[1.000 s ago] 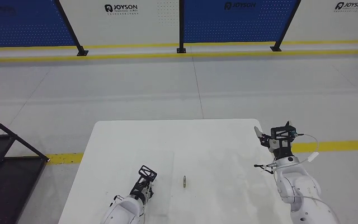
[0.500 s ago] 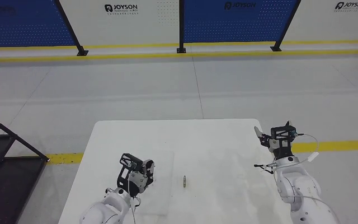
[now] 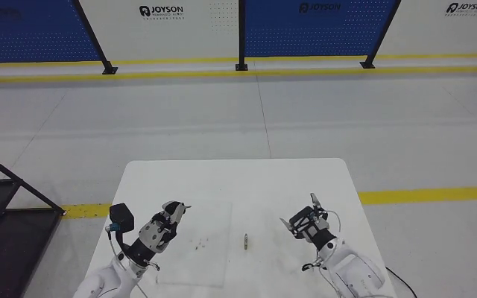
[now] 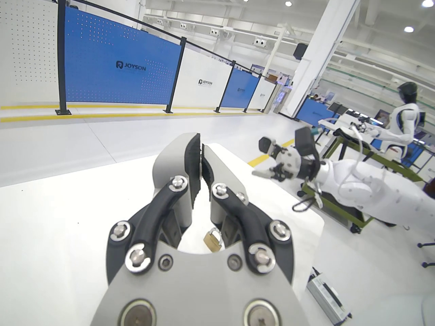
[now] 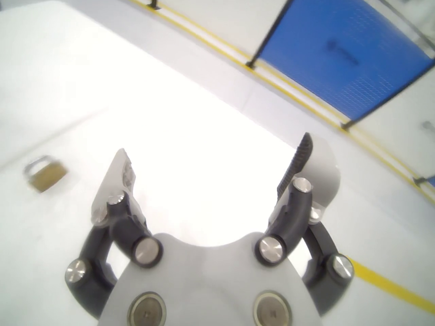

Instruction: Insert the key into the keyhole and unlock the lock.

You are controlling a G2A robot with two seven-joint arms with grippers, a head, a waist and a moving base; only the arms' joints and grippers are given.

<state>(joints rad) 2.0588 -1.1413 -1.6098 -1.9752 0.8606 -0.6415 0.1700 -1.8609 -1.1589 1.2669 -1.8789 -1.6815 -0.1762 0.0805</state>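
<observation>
Brass padlock (image 3: 245,241) is seen resting on a white table (image 3: 298,175), toward the near edge, between the two grippers and touched by neither. To one side of it, the left gripper (image 3: 177,210) is held above the table with its jaws pressed together. Whether a key is pinched between the pads cannot be told, and no key can be made out anywhere on the table. To the other side, the right gripper (image 3: 299,211) is held near the padlock with its jaws spread wide and nothing between them. The step in hand is judged to be the approach, with the padlock not yet grasped. Next, the padlock would need to be gripped by its body and steadied, its keyhole left exposed, so that a key can be lined up with it.
</observation>
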